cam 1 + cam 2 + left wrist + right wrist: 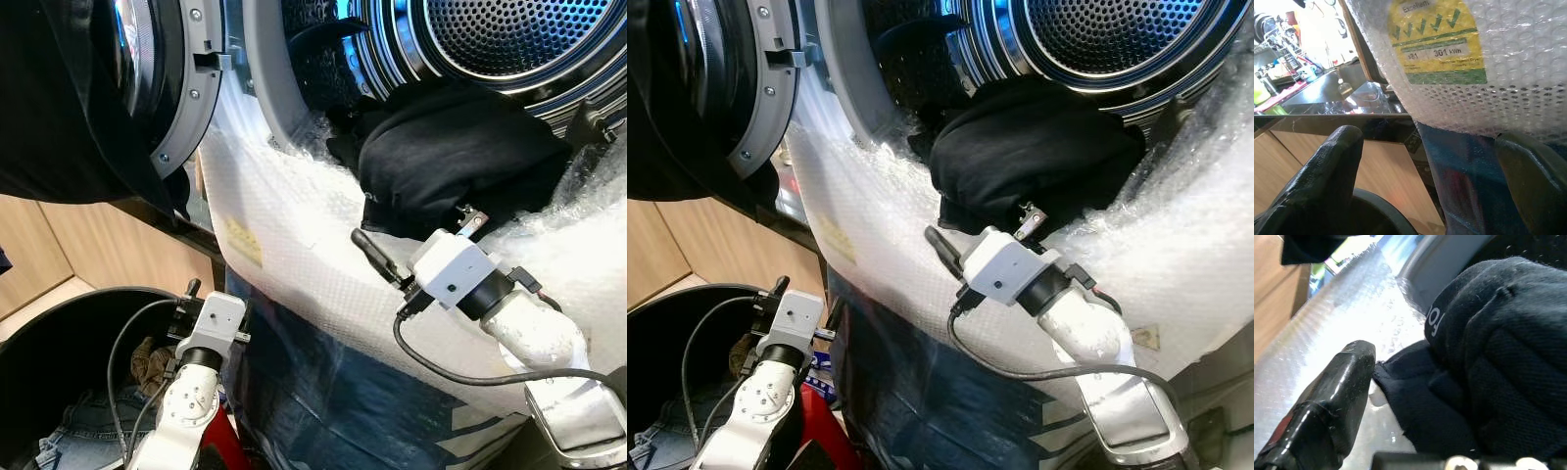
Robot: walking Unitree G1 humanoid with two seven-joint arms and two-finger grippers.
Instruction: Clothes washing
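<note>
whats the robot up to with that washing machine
It is loading laundry. The right gripper is at a bundle of black clothing that sits in the mouth of the washing machine drum, half in and half over the bubble wrap covering the machine's front. The door stands open. The left gripper hangs open over a dark basket holding more clothes.

Garment (451, 162) lies in drum mouth (509, 44), above basket (59, 333).
</note>
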